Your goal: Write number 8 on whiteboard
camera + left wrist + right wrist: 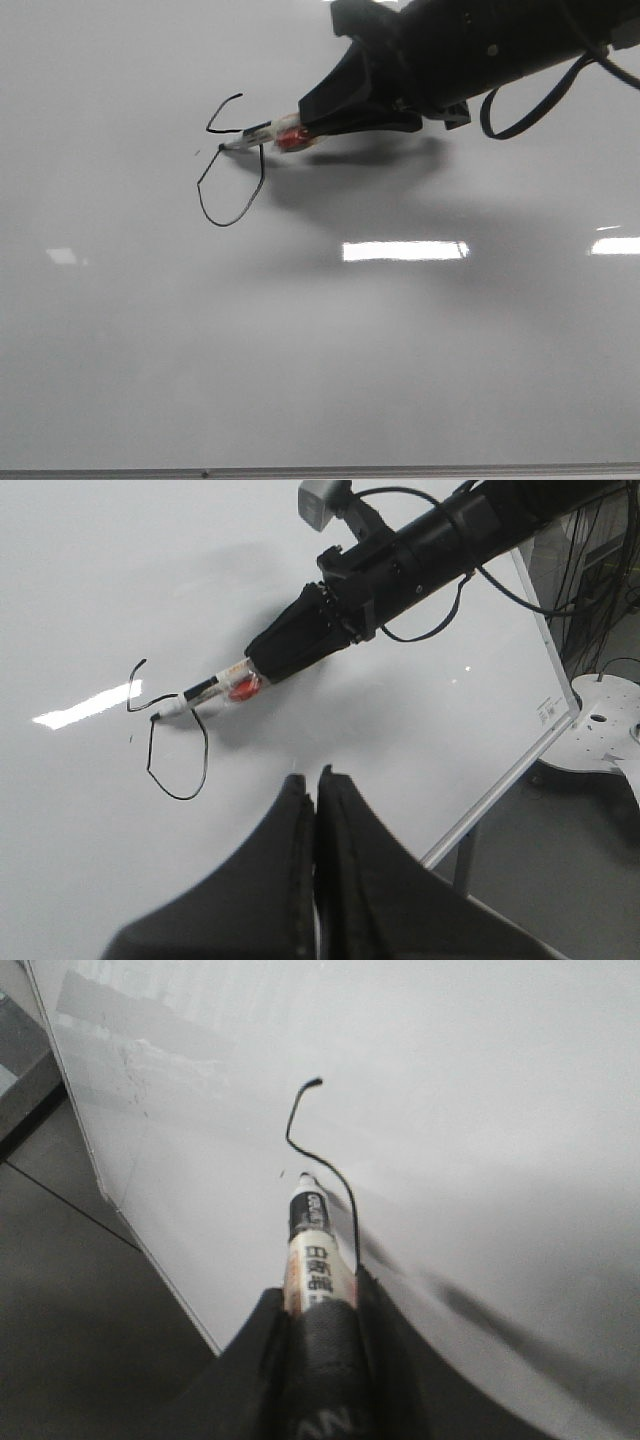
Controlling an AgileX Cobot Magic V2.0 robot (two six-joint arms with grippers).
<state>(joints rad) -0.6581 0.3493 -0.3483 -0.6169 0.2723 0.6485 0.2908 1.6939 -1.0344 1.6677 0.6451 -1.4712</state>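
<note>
Right gripper [300,130] clamps marker [262,135], tip on whiteboard [400,350]. Number 8 [232,165] half-drawn: keep light steady contact, close upper loop. Left gripper [316,790] closed, empty.

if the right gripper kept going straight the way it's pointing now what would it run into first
Probably the whiteboard itself. The right gripper holds a marker aimed left, its tip at the crossing of the unfinished number 8. Going on would press or drag the tip over the board. Nothing else shows ahead.
</note>
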